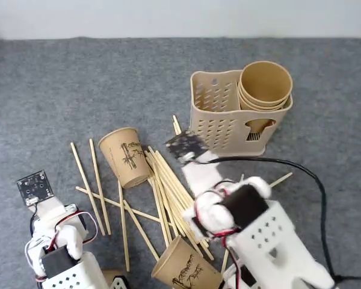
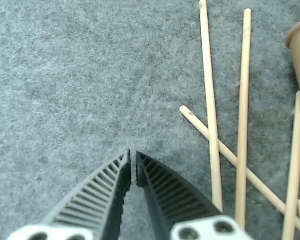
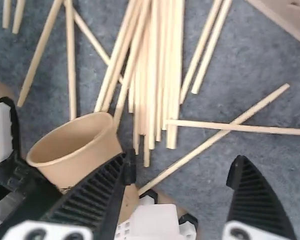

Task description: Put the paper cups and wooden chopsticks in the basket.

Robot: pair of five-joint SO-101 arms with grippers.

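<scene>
Scanning high view, basket (image 1: 219, 129): I see it upright on the grey carpet (image 1: 60, 90), beyond the right arm (image 1: 246, 223), with stacked cups (image 1: 265, 84) in one compartment.
Loose cups: lying cup (image 1: 126, 158) on its side between the two arms; second cup (image 1: 183, 271) on its side beside the right arm's base.
Chopstick pile (image 1: 168, 186): scattered on the carpet between the left arm (image 1: 54, 247) and the right arm.
Left wrist view, left gripper (image 2: 132, 159): I read the fingers as almost touching, holding nothing, over carpet.
Crossed sticks (image 2: 210, 110): three, just beside the fingertips, apart from them.
Right wrist view, right gripper (image 3: 185, 165): fingers spread wide, holding nothing.
Chopstick bundle (image 3: 155, 80): just ahead of the fingertips; a stray stick (image 3: 260, 107) runs into the gap between them.
Paper cup (image 3: 72, 150): on its side, just beside one finger.
</scene>
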